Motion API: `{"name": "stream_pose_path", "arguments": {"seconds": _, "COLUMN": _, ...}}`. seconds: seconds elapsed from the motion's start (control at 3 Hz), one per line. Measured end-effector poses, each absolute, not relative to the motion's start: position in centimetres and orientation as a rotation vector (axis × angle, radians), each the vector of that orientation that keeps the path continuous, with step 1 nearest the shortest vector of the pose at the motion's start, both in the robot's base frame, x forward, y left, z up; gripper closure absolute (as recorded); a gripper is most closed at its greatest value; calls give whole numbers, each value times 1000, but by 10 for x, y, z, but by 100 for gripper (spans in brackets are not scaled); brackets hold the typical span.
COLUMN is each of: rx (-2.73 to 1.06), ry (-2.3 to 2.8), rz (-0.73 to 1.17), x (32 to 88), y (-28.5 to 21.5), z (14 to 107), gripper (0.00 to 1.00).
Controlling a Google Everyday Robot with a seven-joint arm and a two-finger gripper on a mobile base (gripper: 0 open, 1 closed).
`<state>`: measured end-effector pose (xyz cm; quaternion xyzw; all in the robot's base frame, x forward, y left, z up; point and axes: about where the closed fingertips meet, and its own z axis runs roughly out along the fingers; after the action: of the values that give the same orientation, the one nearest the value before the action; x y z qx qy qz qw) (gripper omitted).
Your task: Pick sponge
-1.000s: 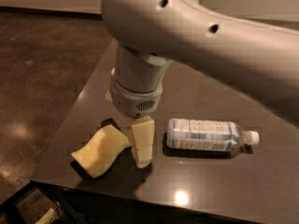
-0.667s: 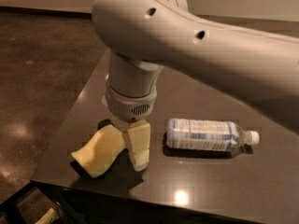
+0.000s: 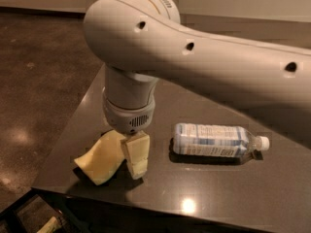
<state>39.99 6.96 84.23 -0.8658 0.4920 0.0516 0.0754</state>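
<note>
The sponge (image 3: 99, 160) is a pale yellow foam block with wavy sides. It lies tilted near the front left corner of the dark table (image 3: 204, 188). My gripper (image 3: 132, 155) hangs straight down from the wrist and stands right against the sponge's right end, low over the table top. The sponge's upper end runs in under the wrist, beside the gripper's pale yellow blocky pad. The contact between them is hidden by the wrist.
A clear plastic water bottle (image 3: 214, 141) with a white cap lies on its side to the right of the gripper. The table's front edge and left edge are close to the sponge. My large white arm (image 3: 194, 57) spans the upper view. A brown floor (image 3: 39, 81) lies to the left.
My arm's upper part has swung left and lower. The gripper has shifted slightly left, closer against the sponge. The sponge and the bottle have not moved.
</note>
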Motion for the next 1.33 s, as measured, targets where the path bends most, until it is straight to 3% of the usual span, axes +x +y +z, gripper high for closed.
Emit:
{"name": "stream_pose_path", "arguments": {"seconds": 1.0, "rx": -2595, "ry": 1480, "rz": 198, "x": 404, "y": 67, "z": 859, "gripper": 87}}
{"name": "stream_pose_path", "arguments": {"seconds": 1.33, "rx": -2553, "ry": 1480, "rz": 262, "x": 407, "y": 58, "z": 887, "gripper": 100}}
